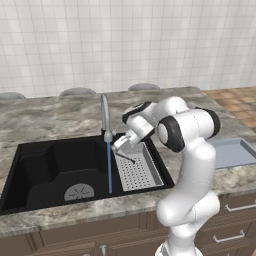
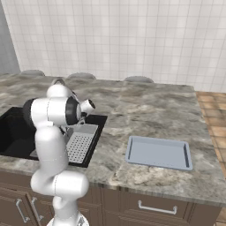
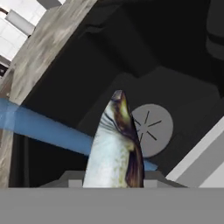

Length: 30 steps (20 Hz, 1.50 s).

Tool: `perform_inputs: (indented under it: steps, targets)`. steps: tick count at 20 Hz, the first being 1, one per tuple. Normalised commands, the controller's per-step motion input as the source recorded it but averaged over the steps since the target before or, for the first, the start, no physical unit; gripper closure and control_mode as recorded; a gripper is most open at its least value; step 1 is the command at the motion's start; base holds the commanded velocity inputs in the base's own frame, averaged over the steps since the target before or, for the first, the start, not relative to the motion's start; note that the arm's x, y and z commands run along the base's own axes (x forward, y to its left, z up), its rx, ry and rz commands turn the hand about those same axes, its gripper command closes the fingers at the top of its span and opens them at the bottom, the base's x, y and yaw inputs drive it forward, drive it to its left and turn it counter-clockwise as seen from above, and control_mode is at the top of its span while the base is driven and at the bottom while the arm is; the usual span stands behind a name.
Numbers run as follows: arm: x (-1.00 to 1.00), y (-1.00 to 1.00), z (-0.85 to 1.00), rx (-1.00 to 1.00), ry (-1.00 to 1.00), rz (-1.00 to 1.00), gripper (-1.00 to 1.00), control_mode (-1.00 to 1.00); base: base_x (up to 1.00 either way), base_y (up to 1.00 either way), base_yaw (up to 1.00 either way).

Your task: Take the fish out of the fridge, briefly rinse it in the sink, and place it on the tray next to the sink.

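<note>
Black sink (image 1: 35, 165) basin lies below the gripper (image 1: 118, 146), whose jaws are clamped on the fish (image 3: 116, 148), held beside the blue water stream (image 1: 109, 167) from the chrome faucet (image 1: 105, 117). Pale blue-grey tray (image 2: 159, 152) sits on the table right of the strainer basket (image 1: 137, 170).

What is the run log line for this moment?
claw: shut on fish | place: over sink | water: running | tray: bare

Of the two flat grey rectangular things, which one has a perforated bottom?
The grey strainer basket sitting inside the black sink, at its right side; its floor is dotted with holes. The pale blue-grey tray on the counter has a smooth bottom.
</note>
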Motion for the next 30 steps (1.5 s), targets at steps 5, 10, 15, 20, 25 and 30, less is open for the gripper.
perform_inputs:
  steps: [5, 10, 15, 20, 25, 30]
  targets:
    - [0.17, 0.10, -0.40, 0.00, 0.19, 0.00, 1.00, -1.00, 0.00, 0.00, 0.00]
    - [0.42, 0.16, -0.07, 0.05, 0.08, 0.02, 1.00, -1.00, 0.00, 0.00, 0.00]
    - [0.54, 0.23, -0.05, 0.03, 0.09, 0.02, 1.00, -1.00, 0.00, 0.00, 0.00]
    - [0.29, 0.27, -0.14, 0.00, 0.14, 0.05, 1.00, -1.00, 0.00, 0.00, 0.00]
    - [-0.07, 0.34, -0.17, 0.00, 0.08, 0.05, 1.00, -1.00, 0.00, 0.00, 0.00]
    - [-0.55, 0.04, -0.03, 0.00, -0.02, 0.00, 1.00, -1.00, 0.00, 0.00, 0.00]
